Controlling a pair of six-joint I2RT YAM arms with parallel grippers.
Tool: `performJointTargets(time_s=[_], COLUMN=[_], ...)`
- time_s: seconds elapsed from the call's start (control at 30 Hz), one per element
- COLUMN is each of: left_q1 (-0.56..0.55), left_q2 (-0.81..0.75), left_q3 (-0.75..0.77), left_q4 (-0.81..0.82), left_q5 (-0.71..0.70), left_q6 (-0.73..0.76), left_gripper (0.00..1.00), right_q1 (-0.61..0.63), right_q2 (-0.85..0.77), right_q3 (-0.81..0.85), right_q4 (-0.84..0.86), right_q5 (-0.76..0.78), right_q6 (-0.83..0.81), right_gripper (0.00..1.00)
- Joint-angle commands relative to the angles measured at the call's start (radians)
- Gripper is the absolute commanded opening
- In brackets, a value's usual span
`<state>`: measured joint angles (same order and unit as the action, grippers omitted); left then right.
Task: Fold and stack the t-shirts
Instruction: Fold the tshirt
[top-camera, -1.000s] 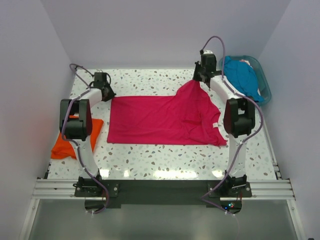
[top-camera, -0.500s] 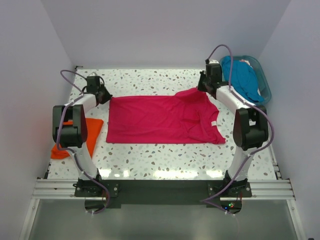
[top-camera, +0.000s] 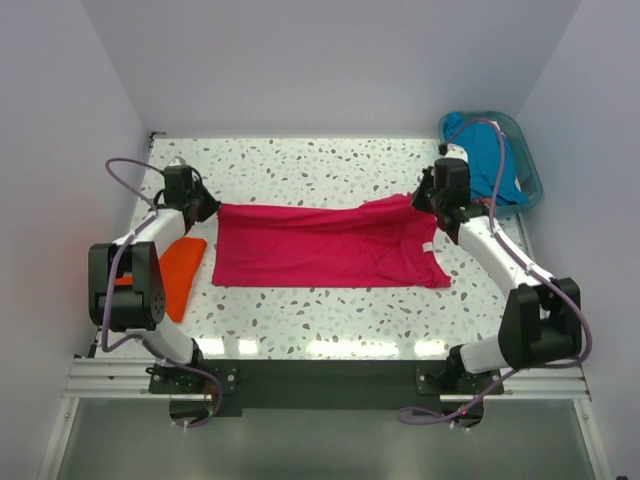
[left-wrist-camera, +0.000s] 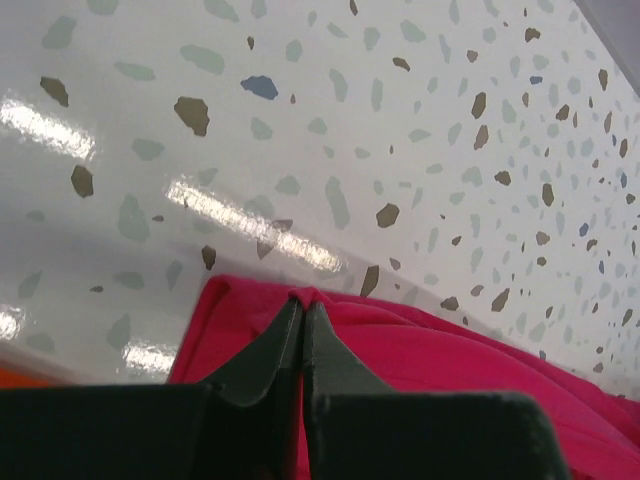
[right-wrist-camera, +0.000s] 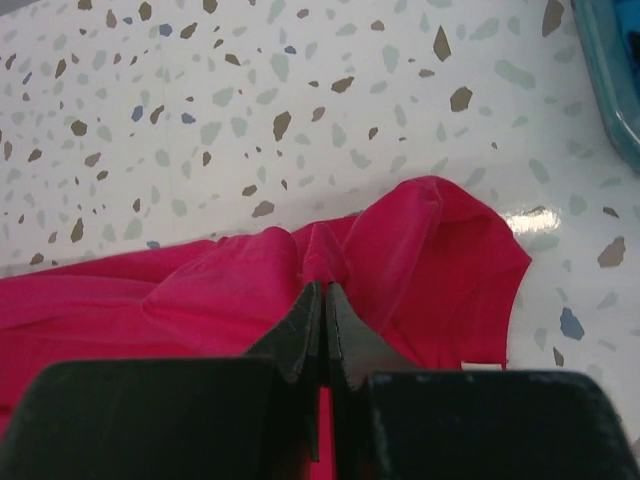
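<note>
A hot pink t-shirt (top-camera: 320, 245) lies spread across the middle of the table. My left gripper (top-camera: 205, 205) is shut on its far left corner (left-wrist-camera: 300, 297). My right gripper (top-camera: 422, 198) is shut on its far right edge, where the cloth bunches up in a fold (right-wrist-camera: 325, 255). An orange t-shirt (top-camera: 178, 272) lies at the left edge, partly hidden by my left arm. A teal blue t-shirt (top-camera: 490, 150) lies in the basket at the far right. The salmon-red t-shirt is out of view.
A teal plastic basket (top-camera: 528, 165) stands at the far right corner; its edge shows in the right wrist view (right-wrist-camera: 615, 60). The speckled table (top-camera: 320, 160) ends at a metal rail at the near side. White walls close in on three sides.
Both grippers have moved towards the near side and higher, pulling the pink shirt's far edge with them. The raised right corner has come nearer and the far edge now lies straighter.
</note>
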<state>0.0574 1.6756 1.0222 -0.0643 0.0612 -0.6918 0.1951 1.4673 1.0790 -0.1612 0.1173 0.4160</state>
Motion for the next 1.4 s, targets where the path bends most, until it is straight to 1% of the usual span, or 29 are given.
performJointTargets(time_s=[0.0, 0.13, 0.17, 0.2, 0.4, 0.43, 0.47, 0.53, 0.57, 0.6, 0.63, 0.67, 0.7, 0.77, 0.83, 0.87, 0.93, 0.97, 1.03, 1.1, 1.17, 1.2, 1.37], left_q1=[0.007, 0.009, 0.007, 0.009, 0.007, 0.007, 0.007, 0.007, 0.01, 0.012, 0.015, 0.015, 0.016, 0.015, 0.012, 0.007, -0.014, -0.025, -0.048, -0.112, -0.14, -0.152, -0.215], left_q2=[-0.094, -0.161, -0.186, -0.197, -0.255, -0.263, -0.28, -0.292, -0.306, -0.312, -0.323, -0.332, -0.338, -0.358, -0.363, -0.363, -0.355, -0.35, -0.329, -0.315, -0.295, -0.286, -0.24], left_q3=[-0.081, -0.168, -0.187, -0.227, -0.347, -0.362, -0.378, -0.407, -0.416, -0.425, -0.43, -0.436, -0.439, -0.432, -0.416, -0.406, -0.373, -0.349, -0.324, -0.286, -0.258, -0.252, -0.246], left_q4=[0.04, 0.049, 0.085, 0.093, 0.13, 0.133, 0.144, 0.141, 0.136, 0.13, 0.126, 0.123, 0.124, 0.124, 0.113, 0.11, 0.101, 0.09, 0.083, 0.075, 0.077, 0.075, 0.106], left_q5=[0.003, 0.017, 0.022, 0.026, 0.045, 0.046, 0.048, 0.043, 0.035, 0.032, 0.034, 0.038, 0.038, 0.032, 0.025, 0.013, -0.006, -0.024, -0.032, -0.05, -0.06, -0.058, -0.05], left_q6=[-0.037, -0.061, -0.064, -0.069, -0.095, -0.101, -0.104, -0.106, -0.104, -0.103, -0.104, -0.104, -0.1, -0.095, -0.078, -0.072, -0.054, -0.048, -0.025, -0.012, -0.003, 0.0, -0.006], left_gripper=[0.0, 0.0, 0.0, 0.0, 0.0, 0.0, 0.0, 0.0, 0.04, 0.19, 0.28, 0.34, 0.41, 0.53, 0.55, 0.55, 0.55, 0.55, 0.55, 0.55, 0.54, 0.55, 0.54], right_q1=[-0.002, -0.003, -0.002, 0.0, 0.0, 0.0, 0.0, -0.002, -0.002, -0.002, -0.002, -0.002, -0.002, -0.002, -0.002, 0.0, 0.015, 0.023, 0.059, 0.104, 0.13, 0.159, 0.227], right_q2=[-0.097, -0.189, -0.205, -0.214, -0.269, -0.28, -0.289, -0.32, -0.331, -0.35, -0.36, -0.366, -0.371, -0.352, -0.279, -0.244, -0.184, -0.12, -0.032, 0.016, 0.071, 0.086, 0.143], right_q3=[-0.1, -0.192, -0.211, -0.247, -0.384, -0.407, -0.43, -0.482, -0.504, -0.507, -0.507, -0.498, -0.49, -0.449, -0.409, -0.362, -0.318, -0.271, -0.226, -0.165, -0.116, -0.1, -0.048], right_q4=[0.038, 0.037, 0.041, 0.045, 0.08, 0.103, 0.117, 0.138, 0.137, 0.137, 0.123, 0.115, 0.109, 0.103, 0.101, 0.098, 0.094, 0.091, 0.074, 0.065, 0.057, 0.049, 0.023], right_q5=[0.022, 0.001, -0.008, -0.021, -0.054, -0.056, -0.057, -0.056, -0.051, -0.051, -0.047, -0.041, -0.039, -0.028, -0.063, -0.088, -0.096, -0.093, -0.065, -0.03, -0.007, 0.03, 0.125], right_q6=[0.058, 0.085, 0.087, 0.092, 0.136, 0.15, 0.161, 0.171, 0.172, 0.172, 0.17, 0.164, 0.159, 0.136, 0.109, 0.103, 0.083, 0.076, 0.06, 0.05, 0.046, 0.04, 0.035], right_gripper=[0.0, 0.0, 0.0, 0.0, 0.01, 0.1, 0.18, 0.27, 0.34, 0.4, 0.44, 0.48, 0.5, 0.52, 0.52, 0.52, 0.51, 0.51, 0.51, 0.51, 0.51, 0.51, 0.54])
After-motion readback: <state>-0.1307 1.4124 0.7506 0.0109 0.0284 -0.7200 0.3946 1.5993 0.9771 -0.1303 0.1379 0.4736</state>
